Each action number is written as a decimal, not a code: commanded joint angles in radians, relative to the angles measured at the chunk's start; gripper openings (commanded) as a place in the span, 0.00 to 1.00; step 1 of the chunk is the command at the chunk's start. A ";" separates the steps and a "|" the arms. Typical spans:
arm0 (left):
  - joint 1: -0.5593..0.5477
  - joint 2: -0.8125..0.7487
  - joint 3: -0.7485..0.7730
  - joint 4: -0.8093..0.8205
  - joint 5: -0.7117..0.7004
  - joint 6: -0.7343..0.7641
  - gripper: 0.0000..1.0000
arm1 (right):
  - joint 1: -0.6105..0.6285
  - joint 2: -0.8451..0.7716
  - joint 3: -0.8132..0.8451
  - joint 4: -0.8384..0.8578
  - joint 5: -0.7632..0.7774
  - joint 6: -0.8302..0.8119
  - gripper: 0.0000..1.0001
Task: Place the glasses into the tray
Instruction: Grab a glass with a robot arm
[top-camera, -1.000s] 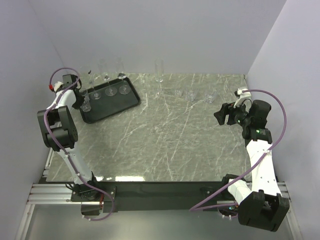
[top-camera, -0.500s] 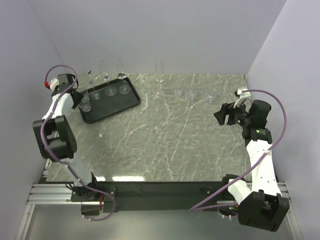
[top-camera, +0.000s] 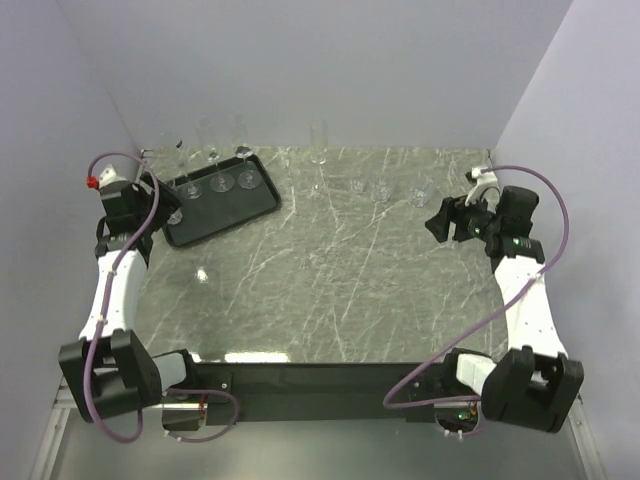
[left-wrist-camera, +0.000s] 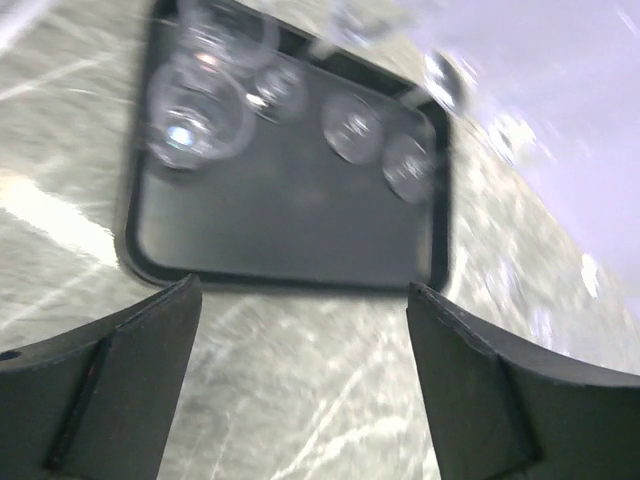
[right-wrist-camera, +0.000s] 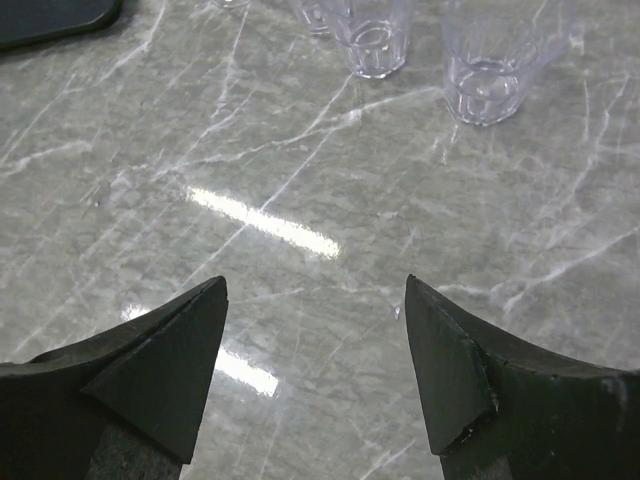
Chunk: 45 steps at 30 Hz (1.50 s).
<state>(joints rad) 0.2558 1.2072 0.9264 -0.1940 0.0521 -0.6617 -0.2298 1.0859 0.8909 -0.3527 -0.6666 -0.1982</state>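
Needed to ease the spread, empty right gripper (right-wrist-camera: 315, 285) forward around the tumbler (right-wrist-camera: 487, 75) ahead-right, then pinch gently, upright.

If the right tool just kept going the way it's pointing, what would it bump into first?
Probably the bare marble table: the open right tool angles down toward it. A short tumbler stands beyond, roughly in line; depth is unclear.

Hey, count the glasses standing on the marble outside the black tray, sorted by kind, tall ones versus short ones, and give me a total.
Tall flute: 1
Short glasses: 3
Total: 4
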 joint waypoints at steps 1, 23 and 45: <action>0.003 -0.064 -0.055 0.102 0.179 0.082 0.90 | -0.008 0.075 0.126 -0.014 -0.027 0.019 0.78; -0.136 -0.262 -0.164 0.088 0.272 0.244 0.97 | 0.006 0.960 1.000 -0.333 0.220 0.132 0.58; -0.136 -0.238 -0.161 0.096 0.293 0.241 0.96 | 0.058 1.178 1.181 -0.351 0.301 0.143 0.53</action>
<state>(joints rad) 0.1234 0.9661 0.7609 -0.1379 0.3183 -0.4309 -0.1837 2.2402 2.0140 -0.7113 -0.3862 -0.0635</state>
